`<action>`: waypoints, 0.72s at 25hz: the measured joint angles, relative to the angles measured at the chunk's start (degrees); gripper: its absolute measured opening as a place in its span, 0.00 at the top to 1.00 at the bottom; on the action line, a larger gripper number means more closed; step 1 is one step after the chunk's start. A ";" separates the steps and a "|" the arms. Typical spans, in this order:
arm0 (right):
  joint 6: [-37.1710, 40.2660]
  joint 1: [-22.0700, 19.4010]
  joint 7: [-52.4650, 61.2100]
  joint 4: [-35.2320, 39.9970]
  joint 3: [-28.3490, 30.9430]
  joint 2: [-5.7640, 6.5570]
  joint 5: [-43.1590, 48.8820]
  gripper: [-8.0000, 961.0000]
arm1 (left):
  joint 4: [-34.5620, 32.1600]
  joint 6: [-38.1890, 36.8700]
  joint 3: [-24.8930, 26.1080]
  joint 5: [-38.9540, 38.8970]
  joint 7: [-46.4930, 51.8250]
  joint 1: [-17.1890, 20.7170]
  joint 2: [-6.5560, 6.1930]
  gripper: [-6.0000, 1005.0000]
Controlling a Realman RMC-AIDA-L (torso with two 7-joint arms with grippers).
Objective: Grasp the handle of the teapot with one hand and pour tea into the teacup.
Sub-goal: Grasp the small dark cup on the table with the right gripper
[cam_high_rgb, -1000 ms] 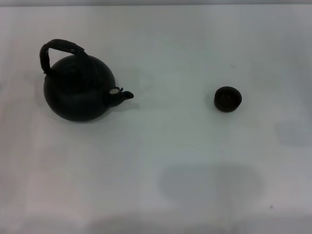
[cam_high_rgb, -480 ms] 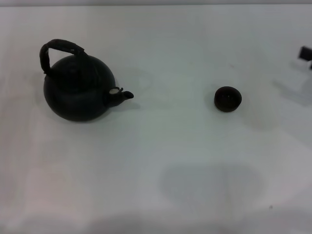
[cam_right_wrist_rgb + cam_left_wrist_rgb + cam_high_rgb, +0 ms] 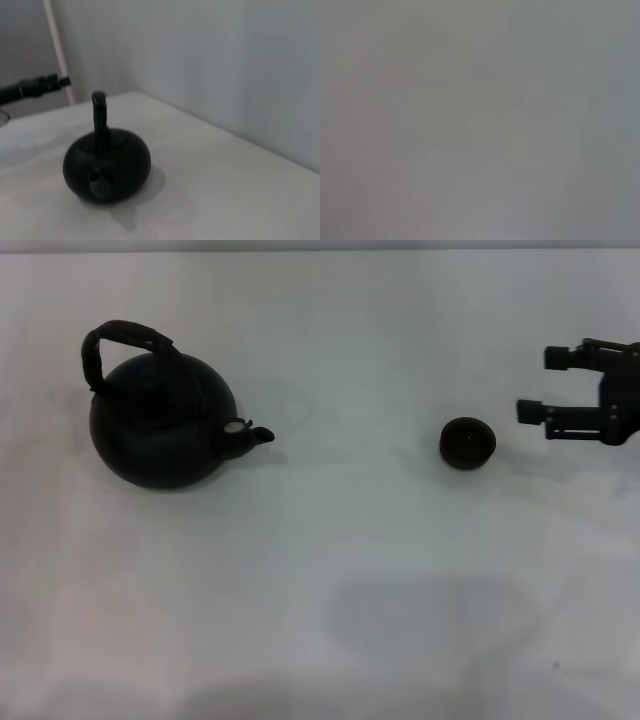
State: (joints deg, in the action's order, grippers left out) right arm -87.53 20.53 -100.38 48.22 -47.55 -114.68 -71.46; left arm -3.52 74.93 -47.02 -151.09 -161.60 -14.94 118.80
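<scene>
We see the teapot (image 3: pixel 163 420) at 9 o'clock on the white table (image 3: pixel 350 570), handle (image 3: pixel 120 340) upright, spout (image 3: pixel 250 434) aimed at 3 o'clock. The teacup (image 3: pixel 467 443) stands well apart, right of centre; its inside looks dark, contents unreadable. The right gripper (image 3: pixel 545 385) sits just beyond the cup at 3 o'clock, its 2 fingers spread, grasping nothing. We see the left gripper only at the left edge of the right wrist view.

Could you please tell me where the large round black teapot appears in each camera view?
Head view: the large round black teapot sits at left, spout toward the tiny black teacup.
Left wrist view: not in it.
Right wrist view: left of centre, spout facing the camera.
Shared landmark: its thick black arched handle.
</scene>
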 joint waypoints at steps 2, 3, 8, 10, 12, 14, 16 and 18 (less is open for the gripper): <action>1.85 0.34 0.03 0.72 -2.23 -0.01 0.10 0.11 | -0.25 0.02 0.00 -0.10 -0.01 0.23 -0.02 0.11; 2.92 0.45 0.05 1.16 -3.49 -0.01 0.15 0.11 | -0.60 0.08 0.00 -0.12 0.00 0.44 -0.03 0.11; 9.06 0.63 1.19 3.54 -11.14 -0.01 0.81 0.11 | -1.23 0.15 0.00 -0.18 0.08 0.85 -0.01 0.11; 10.54 0.98 2.45 4.49 -13.97 0.00 2.00 0.11 | -1.23 0.16 0.00 -0.23 0.11 0.89 0.00 0.11; 11.60 1.62 4.37 5.39 -16.83 -0.01 3.99 0.11 | -1.23 0.16 0.00 -0.28 0.11 0.92 0.02 0.11; 12.38 2.39 5.93 5.76 -18.50 -0.07 5.76 0.11 | -1.23 0.10 0.00 -0.32 0.11 0.92 0.02 0.11; 12.86 3.12 6.69 5.79 -19.89 -0.27 7.01 0.11 | -1.23 -0.07 0.04 -0.35 0.10 0.90 0.02 0.11; 13.66 3.51 6.80 5.77 -21.03 -0.42 7.44 0.11 | -1.23 -0.18 0.06 -0.35 0.08 0.86 0.05 0.11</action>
State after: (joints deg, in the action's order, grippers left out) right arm -73.87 24.04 -93.58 53.99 -68.58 -115.11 -64.02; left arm -4.74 74.75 -46.96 -151.44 -161.53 -14.09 118.86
